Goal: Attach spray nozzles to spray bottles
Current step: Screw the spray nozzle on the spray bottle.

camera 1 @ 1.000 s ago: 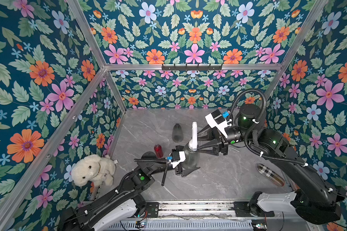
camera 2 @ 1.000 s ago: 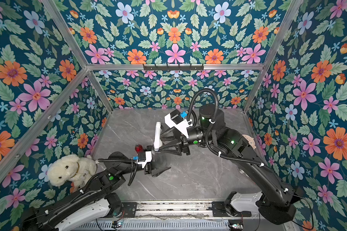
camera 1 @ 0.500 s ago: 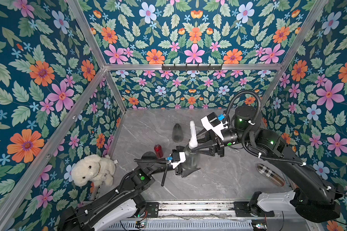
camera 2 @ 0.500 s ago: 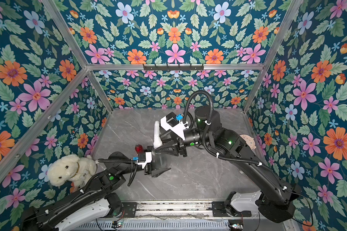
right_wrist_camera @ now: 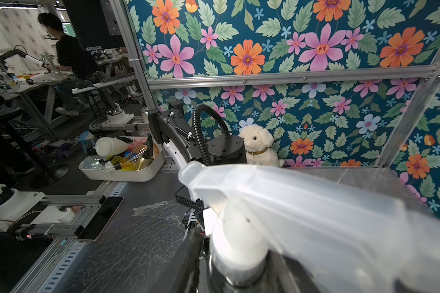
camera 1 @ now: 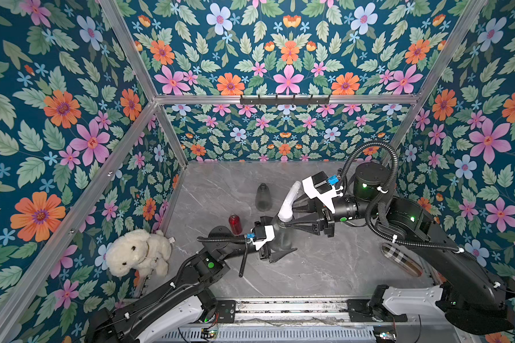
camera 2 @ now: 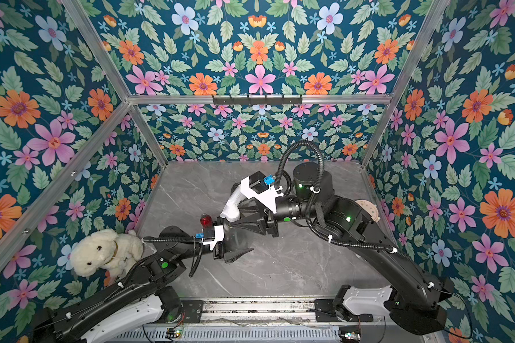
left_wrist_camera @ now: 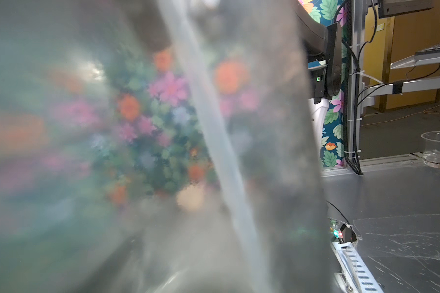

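Observation:
A smoky-grey spray bottle stands mid-table with my left gripper shut on its lower body. In the left wrist view the bottle's wall fills the frame and a dip tube runs down inside it. A whitish spray nozzle sits on its neck. My right gripper reaches in from the right, its jaws closed in on either side of the nozzle's collar. Both top views show this nozzle. A second grey bottle stands bare behind. A small red bottle stands to the left.
A plush dog sits against the left wall. A plaid oblong case lies by the right wall, and a beige disc shows behind the right arm. Outside the cell are a white bin and a clear cup.
My right arm has shifted only slightly at the bottle and its jaws have stayed round the nozzle's collar. The nozzle now leans slightly. The left arm and bottle have stayed put.

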